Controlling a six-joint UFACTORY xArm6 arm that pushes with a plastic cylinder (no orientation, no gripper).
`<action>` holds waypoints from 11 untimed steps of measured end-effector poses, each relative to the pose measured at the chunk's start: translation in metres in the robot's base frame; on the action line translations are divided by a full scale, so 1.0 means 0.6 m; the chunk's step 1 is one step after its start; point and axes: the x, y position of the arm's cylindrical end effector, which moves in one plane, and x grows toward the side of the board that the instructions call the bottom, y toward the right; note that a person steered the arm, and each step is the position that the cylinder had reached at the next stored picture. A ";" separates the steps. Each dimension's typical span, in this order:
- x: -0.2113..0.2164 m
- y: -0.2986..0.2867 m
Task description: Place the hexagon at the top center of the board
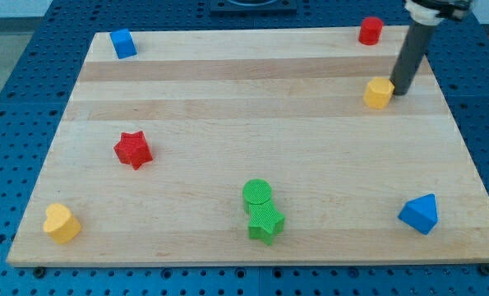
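Resting against the right flank of the yellow hexagon, my tip is standing at the view's upper right; being a bare rod, it is holding nothing and is merely touching, or all but touching, the block, the contact line being too small to settle. Item, yellow hexagon: lying near the board right edge, well right of top centre and a little below the top band. Item, red cylinder: sitting at the top edge, just above the hexagon. Item, blue cube: occupying the top left corner. Item, red star: lying mid-left. Item, yellow heart-like block: sitting bottom left. Item, green cylinder and green star: touching, at bottom centre. Item, blue triangular block: lying bottom right. Step in hand, as judged: the push is beginning, the rod being placed rightward of the hexagon for a leftward drive. Next move is calling for a steady shove toward the view's left with a slight upward bias, passing below the red cylinder without clipping it.
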 end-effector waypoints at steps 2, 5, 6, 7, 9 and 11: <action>0.047 -0.029; 0.083 -0.091; 0.083 -0.122; 0.083 -0.139; 0.084 -0.167; 0.030 -0.223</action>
